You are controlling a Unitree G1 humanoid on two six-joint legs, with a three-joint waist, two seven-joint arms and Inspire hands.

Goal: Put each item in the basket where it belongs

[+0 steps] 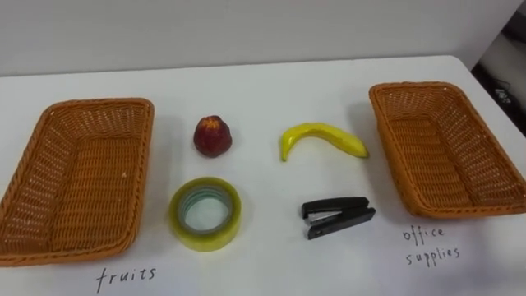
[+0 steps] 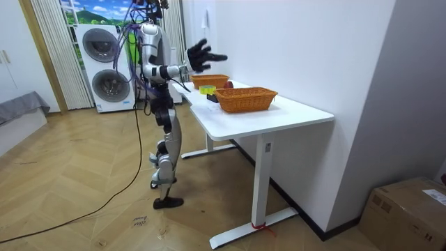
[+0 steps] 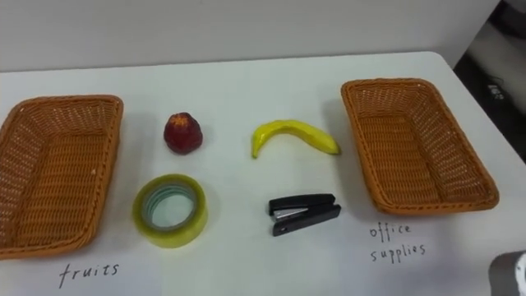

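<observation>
White table (image 1: 263, 82): left wicker basket (image 1: 99, 105), right wicker basket (image 1: 419, 86). Between, far: red apple (image 1: 213, 136), banana (image 1: 322, 138); near: tape roll (image 1: 205, 238), black stapler (image 1: 337, 217). Right hand (image 2: 202, 56) raised, fingers spread, empty.

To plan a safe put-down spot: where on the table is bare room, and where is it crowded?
Free: the strip of table behind the apple and banana, to the far edge; also the front edge between the fruits label and office supplies label. Crowded: the middle, between left basket and right basket, where tape roll and stapler lie too.
</observation>
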